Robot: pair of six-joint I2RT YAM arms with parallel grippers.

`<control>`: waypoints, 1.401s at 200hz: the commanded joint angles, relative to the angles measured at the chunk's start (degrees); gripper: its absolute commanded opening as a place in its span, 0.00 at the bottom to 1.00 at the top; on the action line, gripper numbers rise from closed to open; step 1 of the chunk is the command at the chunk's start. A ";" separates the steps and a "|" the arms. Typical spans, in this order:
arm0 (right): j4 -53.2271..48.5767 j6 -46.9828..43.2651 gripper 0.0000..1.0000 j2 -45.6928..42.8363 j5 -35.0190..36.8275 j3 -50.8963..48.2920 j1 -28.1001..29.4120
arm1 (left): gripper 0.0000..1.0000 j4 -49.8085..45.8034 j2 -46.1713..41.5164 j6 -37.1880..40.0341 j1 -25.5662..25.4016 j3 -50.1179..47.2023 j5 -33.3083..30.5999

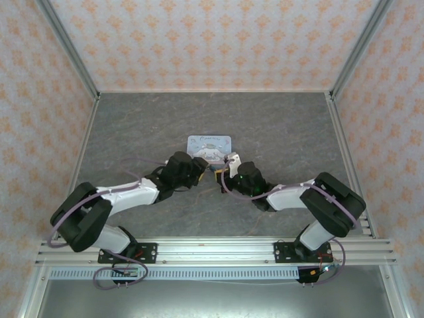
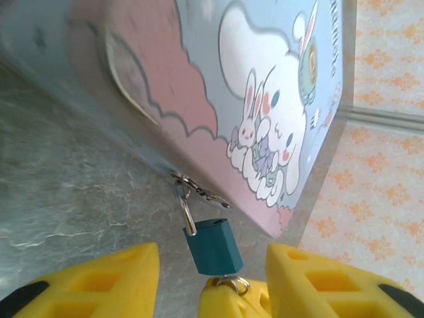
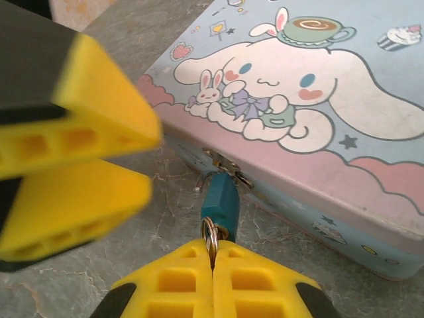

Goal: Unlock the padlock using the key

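You get bright, even, diffuse light in the top view, with only faint, soft shadows under the arms on the grey table [image 1: 278,126], and the wide lens splays the frame posts outward toward the corners. In the left wrist view the padlock [image 2: 213,246] is fairly crisp, while the tin [image 2: 132,79] smears soft toward the upper left and the wallpaper at right looks washed pale. In the right wrist view the yellow fingers [image 3: 73,126] at the left edge are heavily blurred, and the tin lid shows a mild sheen.
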 commanded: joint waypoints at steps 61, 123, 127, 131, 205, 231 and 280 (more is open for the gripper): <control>6.53 27.18 0.00 7.05 -13.13 -0.27 -6.13 | 0.67 -19.92 -14.00 11.90 5.12 -0.86 -10.02; 8.35 30.62 0.12 9.07 -15.26 -0.54 -9.17 | 0.79 -19.52 -11.02 17.36 13.05 2.07 -2.65; 7.28 30.11 0.14 8.49 -14.85 -0.60 -9.18 | 0.79 -19.40 -10.48 17.89 13.53 2.40 -2.07; 6.17 29.53 0.16 7.88 -14.45 -0.63 -9.16 | 0.79 -19.54 -9.99 18.34 13.93 2.75 -1.56; -4.02 20.80 0.60 -3.91 -11.40 -0.31 -10.64 | 0.86 -21.27 2.21 30.52 18.11 13.31 4.52; -1.53 22.56 0.61 -1.05 -16.22 3.06 -10.61 | 0.86 -22.01 7.65 33.37 18.29 16.84 6.07; -2.71 21.44 0.63 3.27 -16.18 7.84 -10.72 | 0.80 -21.14 15.77 33.84 18.33 19.67 10.36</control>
